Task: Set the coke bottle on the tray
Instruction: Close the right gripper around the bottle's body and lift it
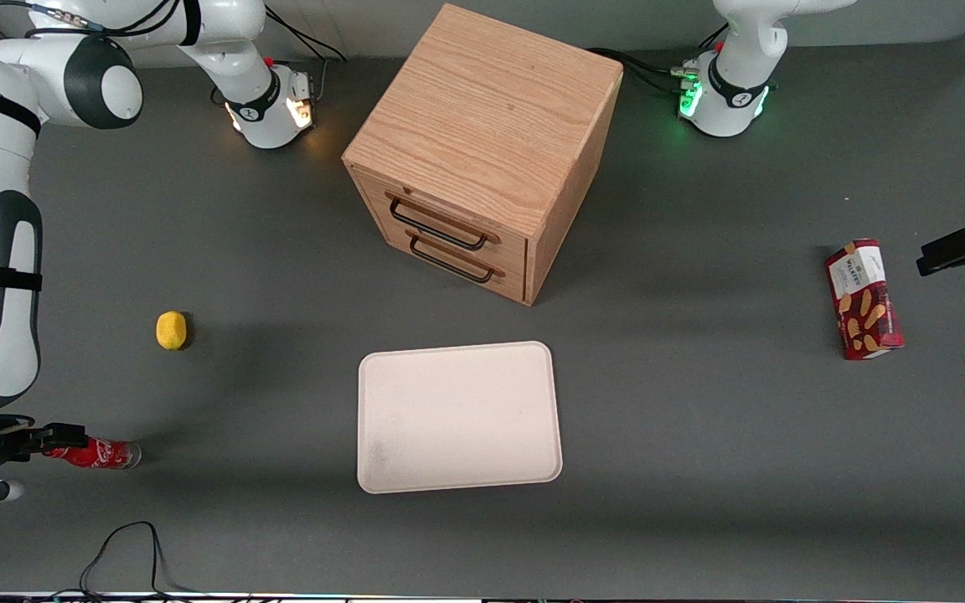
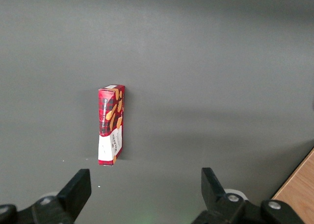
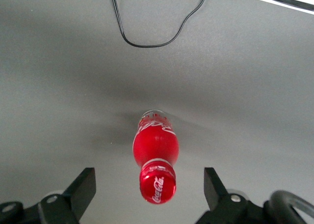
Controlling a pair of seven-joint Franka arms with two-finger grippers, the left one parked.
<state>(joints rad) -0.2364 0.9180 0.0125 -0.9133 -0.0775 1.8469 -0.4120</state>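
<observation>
The coke bottle, red with white script, stands upright on the grey table at the working arm's end, nearer the front camera than the lemon. My gripper is at the bottle's capped end. In the right wrist view the red cap of the coke bottle points toward the camera. It sits between the two black fingers of my gripper, which stand wide open with a gap on each side of the cap. The cream tray lies flat at mid-table, with nothing on it.
A yellow lemon sits farther from the front camera than the bottle. A wooden drawer cabinet stands farther back than the tray. A red biscuit box lies toward the parked arm's end. A black cable loops near the table's front edge.
</observation>
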